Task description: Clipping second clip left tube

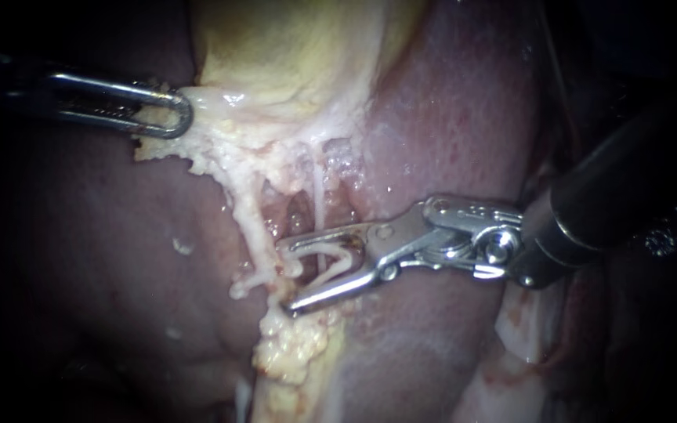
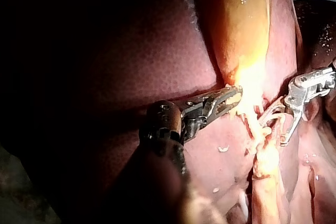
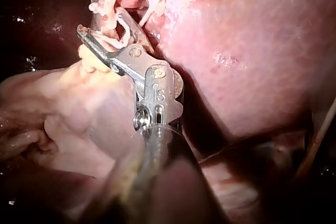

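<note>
Pale tissue at the gallbladder edge is clamped in my left instrument, while my right instrument gapes wide just short of the tube. Left wrist: that grip holds the tissue taut. Right wrist: the tube sits just beyond the spread jaws, unsqueezed; next I'd seat squarely, then close.

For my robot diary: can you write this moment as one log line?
left instrument: shut on tissue | right instrument: open, tips at tube

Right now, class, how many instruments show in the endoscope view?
2: the left instrument holds pale tissue by the gallbladder; the right instrument gapes beside the left tube. None seems hidden.
</note>
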Motion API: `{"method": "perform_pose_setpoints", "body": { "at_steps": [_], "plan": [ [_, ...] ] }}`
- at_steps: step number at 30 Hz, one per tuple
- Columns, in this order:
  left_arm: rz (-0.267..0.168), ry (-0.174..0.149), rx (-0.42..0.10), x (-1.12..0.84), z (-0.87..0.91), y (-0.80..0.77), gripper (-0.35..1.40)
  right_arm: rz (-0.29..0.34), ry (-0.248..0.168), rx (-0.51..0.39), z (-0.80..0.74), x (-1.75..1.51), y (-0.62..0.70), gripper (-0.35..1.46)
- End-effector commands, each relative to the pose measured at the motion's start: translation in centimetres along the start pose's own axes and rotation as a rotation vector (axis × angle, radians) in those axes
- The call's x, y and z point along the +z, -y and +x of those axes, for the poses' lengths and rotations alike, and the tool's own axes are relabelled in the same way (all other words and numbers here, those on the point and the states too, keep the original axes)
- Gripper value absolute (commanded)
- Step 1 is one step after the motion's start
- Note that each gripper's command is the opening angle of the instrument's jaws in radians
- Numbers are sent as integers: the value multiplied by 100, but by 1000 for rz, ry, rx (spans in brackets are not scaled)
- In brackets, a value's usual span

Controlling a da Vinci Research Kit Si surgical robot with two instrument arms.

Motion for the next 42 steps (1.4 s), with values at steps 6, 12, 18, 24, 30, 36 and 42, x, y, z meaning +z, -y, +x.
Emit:
{"method": "perform_pose_setpoints", "body": {
  "at_steps": [6, 12, 18, 24, 30, 36, 42],
  "plan": [
    [1, 0, 0, 0, 0, 0, -35, -5, -2, -2, 5, 15, -4, 46],
    [1, -1, -1, 1, 0, 0, -35, -6, -10, -4, 6, 33, -6, 47],
    [1, -1, -1, 2, 1, 0, -35, -8, -12, -7, 7, 52, -8, 49],
    [1, -1, -1, 2, 1, 0, -35, -1, -23, -8, 11, 60, -3, 50],
    [1, -1, 0, 2, 1, 0, -35, 12, -19, -9, 15, 67, 20, 49],
    [1, -1, 0, 2, 0, 0, -35, 80, -7, -12, 28, 82, 56, 45],
    [1, -1, 0, 2, 0, 0, -35, 93, -9, -12, 46, 87, 71, 39]
  ]
}}
